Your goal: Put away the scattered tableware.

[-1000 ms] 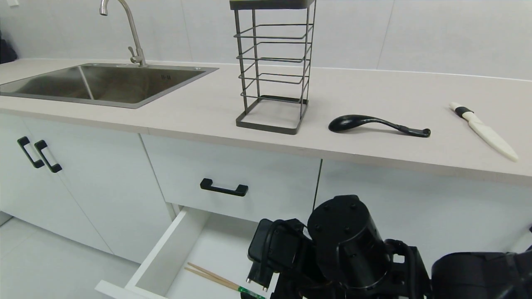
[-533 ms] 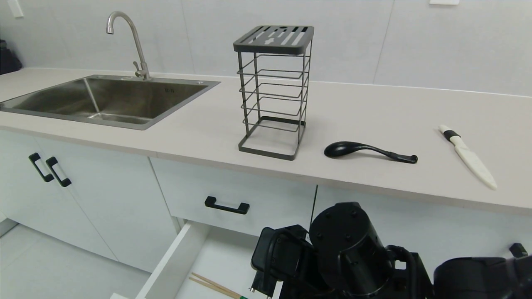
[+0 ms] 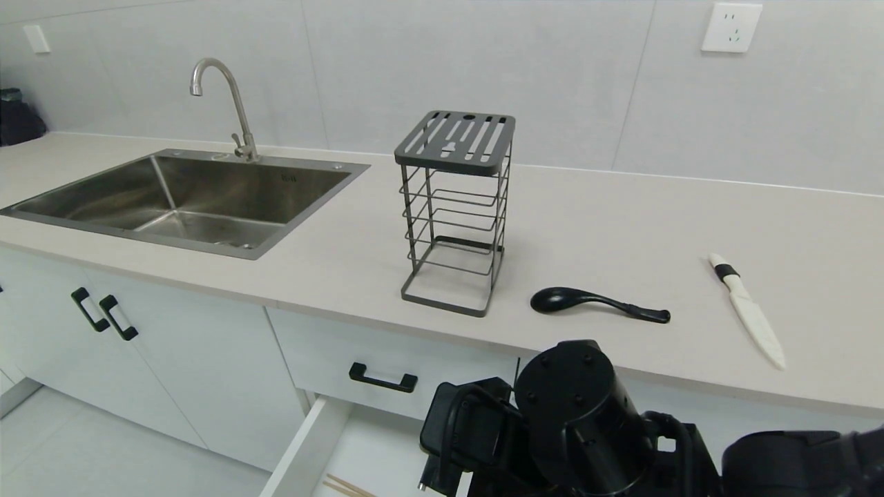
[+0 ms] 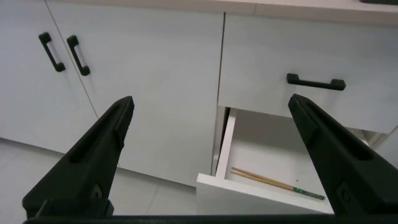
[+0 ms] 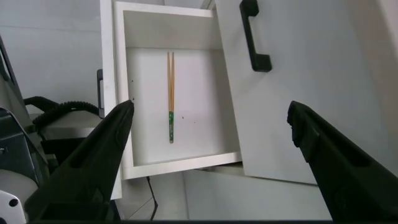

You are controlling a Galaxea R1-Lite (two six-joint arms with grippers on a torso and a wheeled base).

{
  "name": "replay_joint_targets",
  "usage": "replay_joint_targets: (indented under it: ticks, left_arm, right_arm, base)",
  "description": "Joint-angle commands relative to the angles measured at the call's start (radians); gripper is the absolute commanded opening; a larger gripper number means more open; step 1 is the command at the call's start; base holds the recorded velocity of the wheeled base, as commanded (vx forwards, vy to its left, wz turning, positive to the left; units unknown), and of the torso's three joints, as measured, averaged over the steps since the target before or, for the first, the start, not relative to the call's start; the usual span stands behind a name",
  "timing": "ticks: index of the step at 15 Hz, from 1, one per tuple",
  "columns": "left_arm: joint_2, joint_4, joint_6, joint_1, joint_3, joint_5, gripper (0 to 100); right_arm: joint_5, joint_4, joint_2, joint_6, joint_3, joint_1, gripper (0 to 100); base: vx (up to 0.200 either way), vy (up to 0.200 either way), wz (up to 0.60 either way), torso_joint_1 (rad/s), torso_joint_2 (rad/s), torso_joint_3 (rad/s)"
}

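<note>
At the far left of the counter (image 3: 621,228) the sink (image 3: 228,190) holds no tableware. Below the counter edge, an open drawer (image 3: 304,455) already holds a pair of chopsticks (image 4: 277,183), lying flat on its floor. The left gripper (image 4: 210,102) hangs low in front of the cabinet doors (image 4: 62,53) and this drawer, with its jaws spread wide and nothing between them. Up on the counter, near the middle, a wire rack (image 3: 456,141) stands upright with a slotted top. Just right of it lies a black spoon (image 3: 594,299), close to the near edge; its long axis runs left to right, with the bowl toward the rack and the handle end pointing right. Farther right, well apart from the spoon, a white knife (image 3: 748,312) lies with its banded handle at the far end and its tip angled toward the near right. The right gripper (image 5: 210,107) is also down at drawer level, looking into the drawer at the chopsticks (image 5: 170,93), and its jaws are likewise wide apart and empty. Both loose pieces lie above and to the right of the two grippers, so the right arm looks the better placed. It would probably need to rise over the counter edge and close across the spoon's handle.
</note>
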Motion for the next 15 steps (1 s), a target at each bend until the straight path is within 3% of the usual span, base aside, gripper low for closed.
replay_joint_targets:
  ticks: [1,8,10,15]
  left_arm:
    - [0.001,-0.001,0.0,0.0,0.0,0.0,100]
    - [0.001,-0.001,0.0,0.0,0.0,0.0,100]
    - [0.001,-0.001,0.0,0.0,0.0,0.0,100]
    - [0.001,-0.001,0.0,0.0,0.0,0.0,100]
  right_arm:
    - [0.0,0.0,0.006,0.0,0.0,0.001,100]
    - [0.009,0.046,0.013,-0.003,0.002,-0.012,100]
    - [0.009,0.127,0.022,-0.012,-0.015,-0.022,100]
    - [0.034,0.129,0.032,-0.031,-0.006,-0.068,100]
  base:
    - [0.0,0.0,0.0,0.154,-0.48,-0.315]
    - [0.0,0.0,0.0,0.186,-0.49,-0.313]
    - [0.0,0.0,0.0,0.081,-0.19,-0.11]
    - [0.0,0.0,0.0,0.006,-0.01,-0.009]
